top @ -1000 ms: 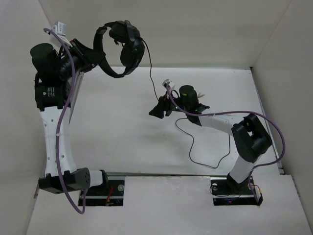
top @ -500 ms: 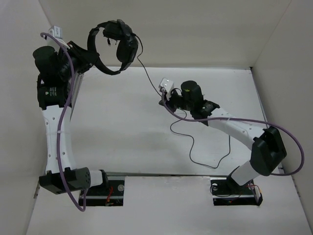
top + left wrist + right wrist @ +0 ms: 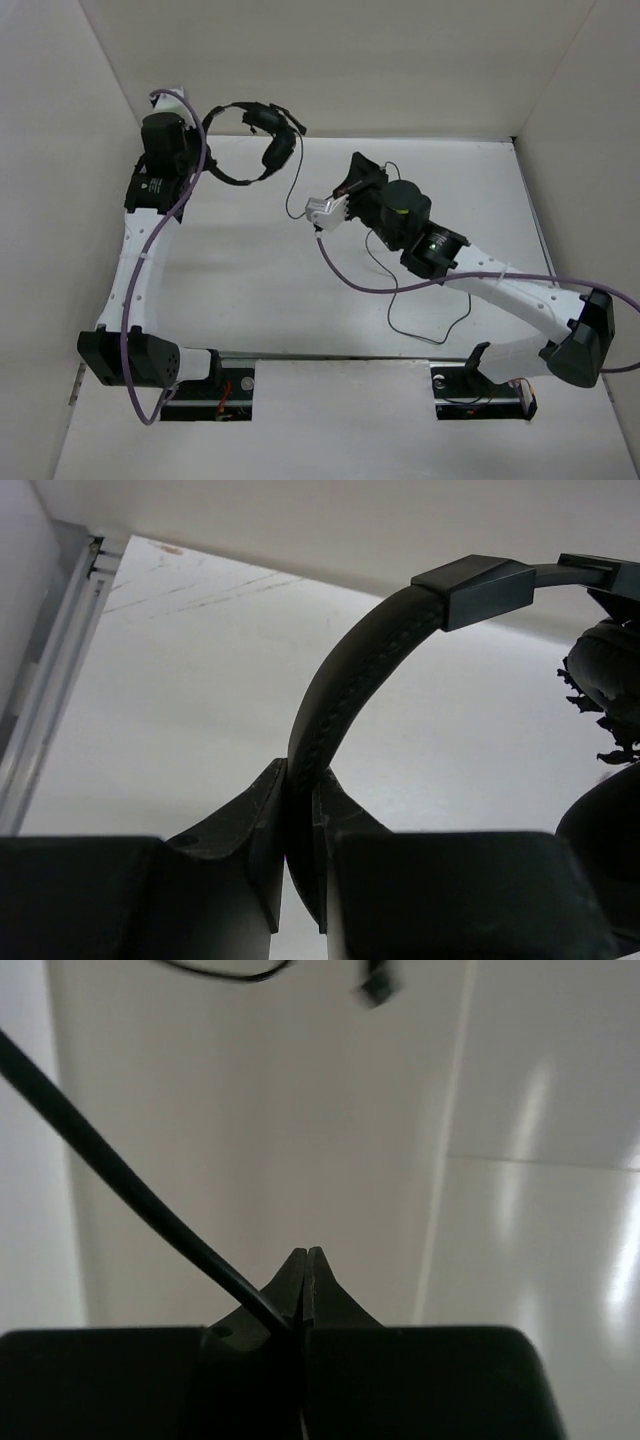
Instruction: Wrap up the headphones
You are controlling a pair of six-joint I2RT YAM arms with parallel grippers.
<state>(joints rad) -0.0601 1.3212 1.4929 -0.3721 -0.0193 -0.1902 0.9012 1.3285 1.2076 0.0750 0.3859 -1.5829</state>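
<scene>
Left claw [image 3: 300, 805] pinches the headphones [image 3: 345, 680] by the band, far left. Right claw [image 3: 305, 1260] clamped on the cord [image 3: 130, 1200], approx. centre.

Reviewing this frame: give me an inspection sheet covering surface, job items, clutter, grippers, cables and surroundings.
Surface: white table, with loose cord lying on it.
Job's things: small black over-ear headphones held up at the far left; their thin black cord runs slack across the table.
Clutter: nothing seen.
Grippers: left gripper shut on the headband; right gripper shut on the cord.
Cables: thick purple arm cables run along both arms.
Surroundings: plain white walls on three sides.
</scene>
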